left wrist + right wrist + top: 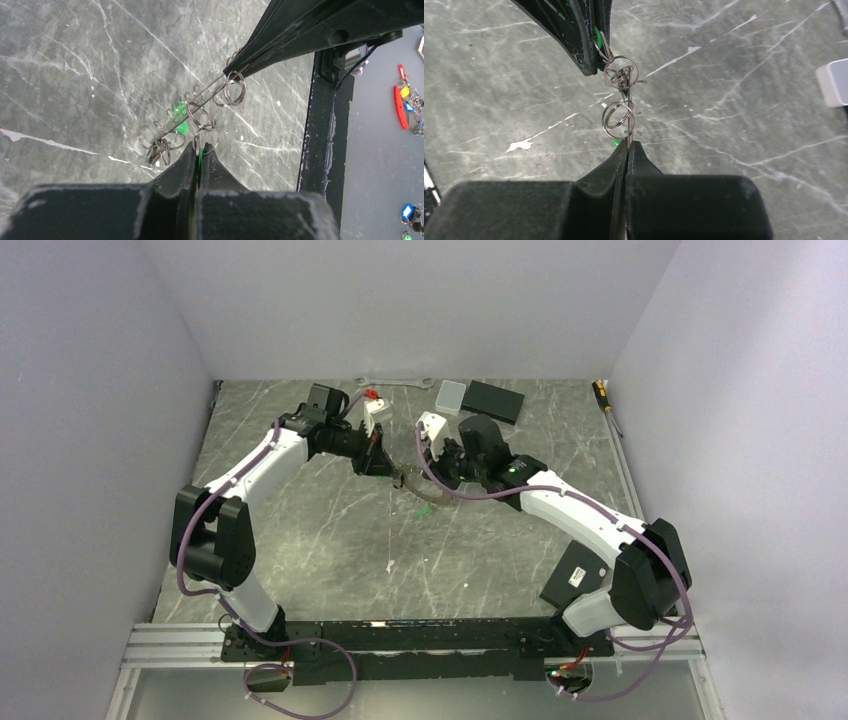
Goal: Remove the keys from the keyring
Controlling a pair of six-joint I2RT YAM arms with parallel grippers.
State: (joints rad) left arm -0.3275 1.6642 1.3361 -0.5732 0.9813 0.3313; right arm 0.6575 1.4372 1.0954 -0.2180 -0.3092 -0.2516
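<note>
Right tool (628,146) on thin wire keyring (604,120)

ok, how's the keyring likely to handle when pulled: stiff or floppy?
Probably stiff: the keyring is one large curved ring held in the right gripper, with the small rings hung on it, so it should keep its shape. Likely light: thin wire. Smooth metal may slip from a fingertip pinch.
</note>
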